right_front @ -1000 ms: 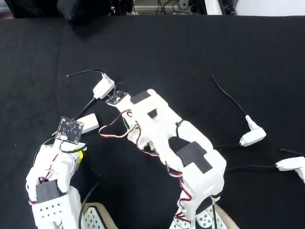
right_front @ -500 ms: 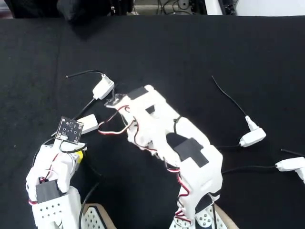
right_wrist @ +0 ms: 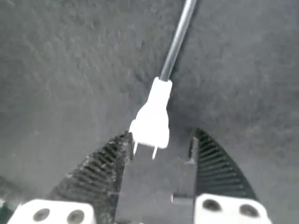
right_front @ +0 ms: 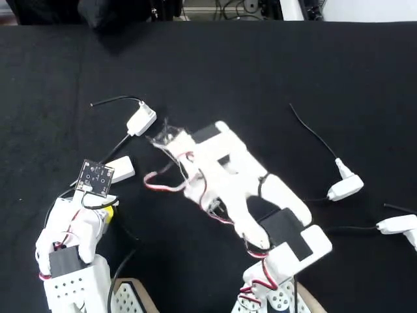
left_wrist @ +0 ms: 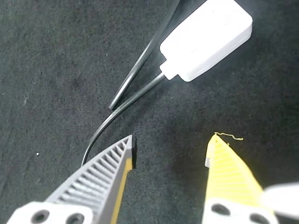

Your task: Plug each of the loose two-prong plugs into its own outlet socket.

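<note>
two open jaws of the right gripper (right_wrist: pixel 161 136) flank the two-prong plug (right_wrist: pixel 152 122), prongs toward the wrist; best close squarely on its white body before carrying it to the outlet socket (left_wrist: pixel 205 39) by the open left gripper (left_wrist: pixel 173 135).

We see the black table cover (right_front: pixel 273 72) spreading wide, and beyond its far edge a dark bundle (right_front: pixel 107 13) and some tangled cables (right_front: pixel 234 8)

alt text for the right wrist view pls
A white two-prong plug sits between the open fingers of the right gripper, its two prongs pointing back toward the gripper. Its black cord runs away across the black table.
</note>
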`<state>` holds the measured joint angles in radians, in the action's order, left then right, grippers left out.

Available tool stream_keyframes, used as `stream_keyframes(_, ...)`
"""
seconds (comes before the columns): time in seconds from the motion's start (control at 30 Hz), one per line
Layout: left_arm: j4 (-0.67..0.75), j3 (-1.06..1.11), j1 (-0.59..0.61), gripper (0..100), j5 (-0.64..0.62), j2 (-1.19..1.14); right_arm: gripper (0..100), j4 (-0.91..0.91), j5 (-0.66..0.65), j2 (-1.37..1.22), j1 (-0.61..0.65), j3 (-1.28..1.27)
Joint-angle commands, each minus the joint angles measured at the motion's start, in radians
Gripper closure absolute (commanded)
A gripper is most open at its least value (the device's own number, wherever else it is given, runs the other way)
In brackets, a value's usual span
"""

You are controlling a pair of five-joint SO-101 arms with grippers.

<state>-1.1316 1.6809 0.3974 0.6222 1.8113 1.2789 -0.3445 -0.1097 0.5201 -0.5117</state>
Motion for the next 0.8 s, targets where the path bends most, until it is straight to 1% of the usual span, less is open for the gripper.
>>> stream_keyframes(0.0, -0.005, 0.018, 0.007, 75, 0.011, 0.009, 80.4, -0.117, -0.005, 0.031, -0.028, -0.061)
stream_keyframes(0.2, -0.005, 0.018, 0.007, 75, 0.011, 0.009, 80.7, -0.152, -0.012, -0.012, -0.074, -0.051)
stream_keyframes(0.4, -0.005, 0.018, 0.007, 75, 0.011, 0.009, 80.9, -0.158, -0.012, 0.021, -0.032, -0.051)
stream_keyframes(0.47, -0.005, 0.018, 0.005, 75, 0.011, 0.009, 85.2, -0.158, -0.011, 0.021, -0.023, -0.047)
stream_keyframes(0.57, -0.005, 0.018, 0.005, 75, 0.011, 0.009, 98.8, -0.150, -0.005, 0.021, -0.025, -0.033)
stream_keyframes(0.6, -0.005, 0.018, 0.005, 75, 0.011, 0.009, 98.1, -0.149, -0.005, 0.025, -0.026, -0.031)
stream_keyframes(0.77, -0.005, 0.018, 0.005, 75, 0.011, 0.009, 85.0, -0.069, -0.014, 0.028, -0.020, 0.022)
